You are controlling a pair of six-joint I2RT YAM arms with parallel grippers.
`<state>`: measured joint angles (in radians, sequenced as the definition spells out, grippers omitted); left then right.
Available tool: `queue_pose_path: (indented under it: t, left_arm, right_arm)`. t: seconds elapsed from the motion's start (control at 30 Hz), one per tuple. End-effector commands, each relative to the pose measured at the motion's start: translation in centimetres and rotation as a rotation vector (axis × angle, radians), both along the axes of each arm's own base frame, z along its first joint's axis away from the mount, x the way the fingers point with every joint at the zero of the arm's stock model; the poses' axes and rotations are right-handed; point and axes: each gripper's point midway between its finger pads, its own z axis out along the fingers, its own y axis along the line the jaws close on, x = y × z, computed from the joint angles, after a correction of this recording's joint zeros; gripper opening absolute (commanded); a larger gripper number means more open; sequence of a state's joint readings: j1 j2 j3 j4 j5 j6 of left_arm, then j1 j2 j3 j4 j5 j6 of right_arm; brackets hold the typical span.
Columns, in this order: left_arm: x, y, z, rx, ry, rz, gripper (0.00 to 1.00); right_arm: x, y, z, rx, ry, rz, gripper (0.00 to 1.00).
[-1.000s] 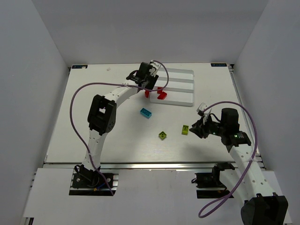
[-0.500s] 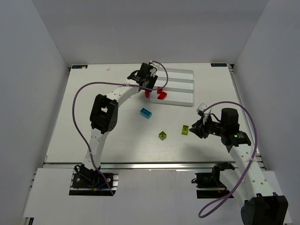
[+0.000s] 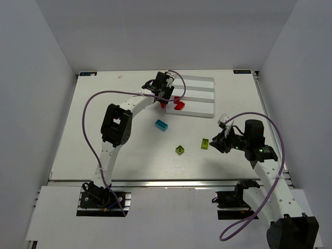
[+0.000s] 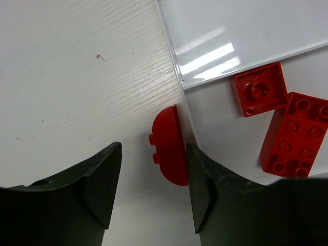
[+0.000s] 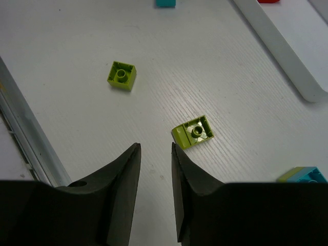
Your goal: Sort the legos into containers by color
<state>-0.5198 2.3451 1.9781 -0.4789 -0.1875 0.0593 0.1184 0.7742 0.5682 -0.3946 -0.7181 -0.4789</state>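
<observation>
While left arm point(image 3: 132, 104) stretched to tray point(image 3: 199, 111) edge, left pincer point(image 4: 154, 148) gapes astride red lego point(image 4: 171, 148) — seemingly ungripped.

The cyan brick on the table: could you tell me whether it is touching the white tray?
Apart. The top view shows the cyan brick lying on the table with bare surface between it and the white tray's near-left corner.

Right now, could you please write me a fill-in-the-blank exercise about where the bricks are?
The white tray holds ___ red bricks. The rounded red piece lies ___ the tray, against its edge. The cyan brick and both yellow-green bricks lie on the ___.
Missing words: two; outside; table.
</observation>
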Motion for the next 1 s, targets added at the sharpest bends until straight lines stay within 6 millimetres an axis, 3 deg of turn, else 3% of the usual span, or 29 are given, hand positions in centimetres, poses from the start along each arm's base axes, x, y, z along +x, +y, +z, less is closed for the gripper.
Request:
queue_pose_path:
  t: [0.0,0.47,0.97]
  left_arm:
    - [-0.1,-0.3,0.1,-0.033,0.012,0.000,0.63]
    - [-0.6,-0.1,-1.6,-0.032,0.042,0.022,0.53]
    - [-1.0,0.0,-2.7,-0.027,0.065,0.016,0.52]
  right_arm:
    - [0.1,0.3,1.0,0.011,-0.029,0.022,0.37]
    - [0.1,0.4,1.0,0.012,-0.032,0.025,0.37]
    - [0.1,0.4,1.0,0.012,-0.031,0.026,0.37]
